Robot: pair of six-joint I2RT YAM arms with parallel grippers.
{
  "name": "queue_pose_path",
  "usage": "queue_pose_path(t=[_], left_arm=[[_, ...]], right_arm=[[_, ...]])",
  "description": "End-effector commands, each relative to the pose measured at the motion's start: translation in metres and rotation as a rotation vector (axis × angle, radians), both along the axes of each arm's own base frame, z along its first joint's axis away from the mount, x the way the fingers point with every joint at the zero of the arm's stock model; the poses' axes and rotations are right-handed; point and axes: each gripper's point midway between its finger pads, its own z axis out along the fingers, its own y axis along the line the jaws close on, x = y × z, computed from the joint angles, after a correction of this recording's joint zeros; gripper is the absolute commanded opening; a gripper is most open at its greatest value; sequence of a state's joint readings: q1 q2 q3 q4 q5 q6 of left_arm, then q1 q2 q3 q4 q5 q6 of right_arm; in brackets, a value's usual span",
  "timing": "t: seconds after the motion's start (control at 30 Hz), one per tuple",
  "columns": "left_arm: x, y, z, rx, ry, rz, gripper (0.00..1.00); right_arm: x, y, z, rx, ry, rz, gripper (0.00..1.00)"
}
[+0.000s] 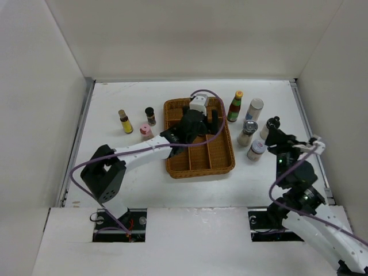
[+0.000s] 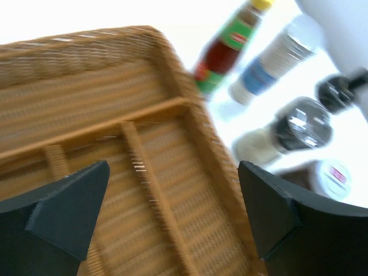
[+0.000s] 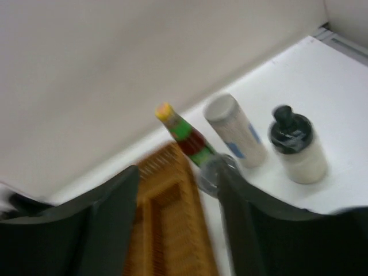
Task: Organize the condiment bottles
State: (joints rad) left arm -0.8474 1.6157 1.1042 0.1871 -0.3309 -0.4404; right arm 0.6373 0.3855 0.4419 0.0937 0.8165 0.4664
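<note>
The condiment bottles stand on the table in two groups. Left of the wicker tray are a yellow-labelled brown bottle, a black-capped dark one and a pink-lidded one. To its right are a yellow-capped red-green bottle, a white shaker, a silver-lidded jar, a small jar and a black-capped white bottle. My left gripper hangs open and empty over the tray's compartments. My right gripper is open and empty beside the right group.
The tray is split by woven dividers into several compartments. White walls close in the table at the back and on both sides. A purple cable loops over the tray from the left arm.
</note>
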Motion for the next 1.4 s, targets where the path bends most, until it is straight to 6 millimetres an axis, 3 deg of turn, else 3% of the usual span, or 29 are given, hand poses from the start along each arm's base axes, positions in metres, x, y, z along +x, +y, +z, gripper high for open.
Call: queue_pose_path(t=[0.0,0.03,0.07,0.1,0.17,0.23,0.33,0.4,0.5,0.7,0.87,1.1,1.23,1.37], left_arm=[[-0.021,-0.064,0.031,-0.088,-0.085,-0.199,0.85],[-0.025,-0.079,0.031,-0.101,-0.094,-0.233,0.65],[-0.028,-0.093,0.03,-0.103,-0.1,-0.254,0.48],[-0.029,-0.101,0.027,-0.098,-0.101,-0.263,0.42],[-0.026,-0.119,0.018,-0.071,-0.099,-0.283,0.42],[-0.026,-0.133,0.011,-0.051,-0.086,-0.297,0.58],[-0.022,-0.148,0.009,-0.038,-0.1,-0.302,0.82],[-0.019,-0.154,0.009,-0.027,-0.112,-0.307,0.87],[-0.012,-0.167,0.0,-0.003,-0.12,-0.317,0.9],[0.006,-0.188,-0.021,0.057,-0.123,-0.324,0.91],[0.005,-0.201,-0.031,0.081,-0.116,-0.353,0.88],[0.014,-0.214,-0.04,0.075,-0.126,-0.347,0.7],[0.015,-0.216,-0.041,0.08,-0.126,-0.345,0.53],[0.023,-0.208,-0.019,0.05,-0.164,-0.296,0.33]], right_arm=[[-0.017,-0.012,0.057,0.061,-0.114,-0.006,0.35],[-0.02,-0.01,0.063,0.076,-0.127,0.01,0.2],[-0.021,-0.008,0.068,0.085,-0.134,0.024,0.14],[-0.021,-0.005,0.072,0.089,-0.138,0.033,0.13],[-0.021,-0.005,0.082,0.089,-0.15,0.032,0.2],[-0.023,-0.004,0.089,0.088,-0.17,0.044,0.32],[-0.022,-0.005,0.082,0.059,-0.162,0.034,0.49],[-0.021,-0.004,0.079,0.049,-0.162,0.036,0.61],[-0.025,-0.01,0.078,0.06,-0.174,0.026,0.7],[-0.04,-0.026,0.084,0.088,-0.211,-0.01,0.74],[-0.045,-0.033,0.087,0.083,-0.213,-0.039,0.75],[-0.046,-0.031,0.087,0.069,-0.217,-0.035,0.75],[-0.046,-0.029,0.086,0.075,-0.216,-0.029,0.75],[-0.046,-0.026,0.085,0.067,-0.221,-0.013,0.75]])
